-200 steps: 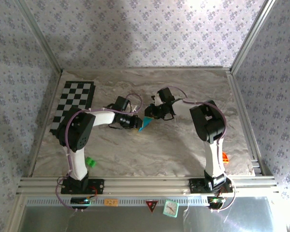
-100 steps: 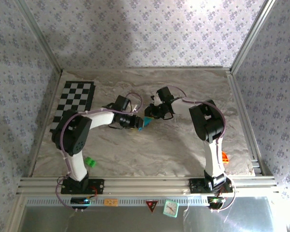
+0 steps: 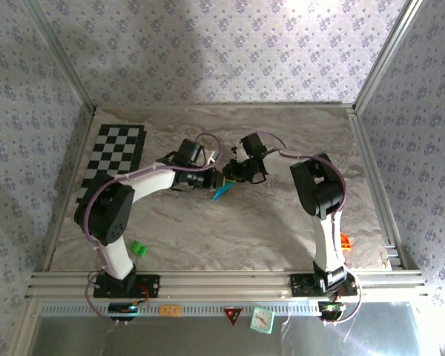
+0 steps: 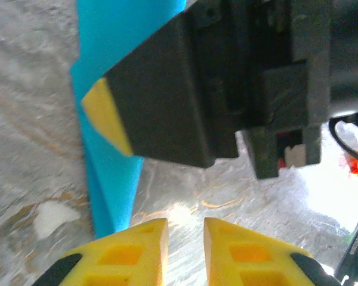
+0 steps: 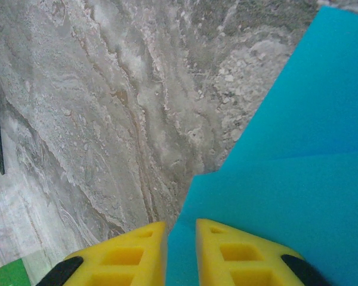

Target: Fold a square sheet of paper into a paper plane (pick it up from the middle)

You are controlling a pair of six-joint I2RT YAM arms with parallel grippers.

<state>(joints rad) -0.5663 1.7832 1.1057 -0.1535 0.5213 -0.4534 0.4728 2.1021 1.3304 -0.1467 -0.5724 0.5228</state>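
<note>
Paper (image 5: 298, 149), one cyan sheet, gripped by right fingers (image 5: 238, 256); left fingers (image 4: 131, 256) nearly closed, seemingly empty.

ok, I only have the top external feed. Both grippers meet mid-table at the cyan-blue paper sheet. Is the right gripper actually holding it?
Observer: Looks so. In the right wrist view, the thin cyan-blue paper sheet shows in the slit between the right gripper's yellow fingers.
Operator: Folded yet?
Observer: Yes, one layer's edge lies across another there.
Operator: And the left gripper?
Observer: The left gripper's fingers are nearly together with bare marble-patterned table in the slit. The paper's edge runs beside one finger.
</note>
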